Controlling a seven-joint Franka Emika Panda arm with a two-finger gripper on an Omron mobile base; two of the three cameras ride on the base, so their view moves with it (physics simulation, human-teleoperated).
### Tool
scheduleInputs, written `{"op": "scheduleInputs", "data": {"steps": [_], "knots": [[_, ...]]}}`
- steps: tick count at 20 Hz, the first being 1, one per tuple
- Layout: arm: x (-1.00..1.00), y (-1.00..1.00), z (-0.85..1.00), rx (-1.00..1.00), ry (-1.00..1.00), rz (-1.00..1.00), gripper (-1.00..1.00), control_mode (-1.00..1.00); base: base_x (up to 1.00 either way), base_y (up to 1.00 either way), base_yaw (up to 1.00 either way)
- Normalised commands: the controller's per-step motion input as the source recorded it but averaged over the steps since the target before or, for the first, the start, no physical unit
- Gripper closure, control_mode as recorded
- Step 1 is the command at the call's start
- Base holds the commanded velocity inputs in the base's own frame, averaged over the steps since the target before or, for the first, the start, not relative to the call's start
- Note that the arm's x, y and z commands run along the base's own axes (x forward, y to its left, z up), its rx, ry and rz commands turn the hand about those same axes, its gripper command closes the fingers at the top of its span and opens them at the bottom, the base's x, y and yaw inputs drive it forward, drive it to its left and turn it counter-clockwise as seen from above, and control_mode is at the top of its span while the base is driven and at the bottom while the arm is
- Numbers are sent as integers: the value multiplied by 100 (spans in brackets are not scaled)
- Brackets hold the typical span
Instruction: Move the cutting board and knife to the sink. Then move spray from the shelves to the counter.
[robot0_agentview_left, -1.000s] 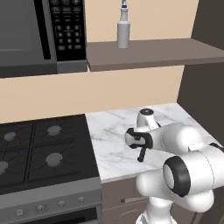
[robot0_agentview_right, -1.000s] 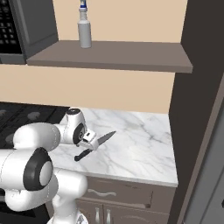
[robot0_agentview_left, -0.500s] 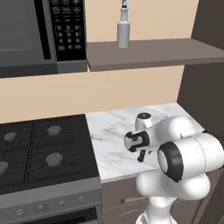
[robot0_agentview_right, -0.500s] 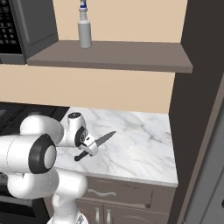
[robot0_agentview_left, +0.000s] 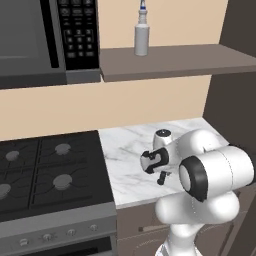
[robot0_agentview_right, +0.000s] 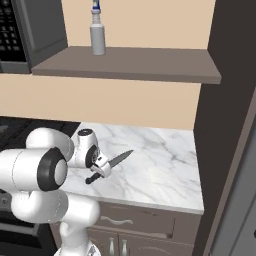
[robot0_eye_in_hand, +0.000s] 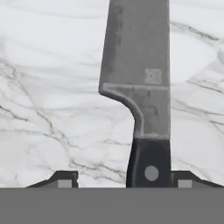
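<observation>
On the counter (robot0_agentview_right: 160, 160), right of the stove (robot0_agentview_left: 45, 170): knife (robot0_agentview_right: 112, 163) lying flat, blade pointing away from the arm. Gripper (robot0_eye_in_hand: 121, 179) lowered over the black handle, one fingertip each side, right one touching; grip not confirmable. Spray (robot0_agentview_left: 141, 36) upright on the shelves (robot0_agentview_left: 175, 60) above.

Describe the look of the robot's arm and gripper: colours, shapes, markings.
The arm is glossy white, built of rounded, bulbous segments with dark round joint caps. The gripper is white with small dark finger tips carrying pale square pads. No cables or markings can be made out.
</observation>
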Motion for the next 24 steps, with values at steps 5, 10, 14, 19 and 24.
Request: {"op": "scheduleInputs", "data": {"steps": [5,10,14,19,24], "knots": [[0,-32,-19,5,0,0,100,-100,0,0,0],[0,-25,-26,2,1,0,100,-100,0,0,0],[-9,-7,-1,1,0,0,100,-100,0,0,0],[-49,-5,92,0,0,-1,100,-100,0,0,0],[-65,0,100,0,0,-3,100,-100,0,0,0]]}}
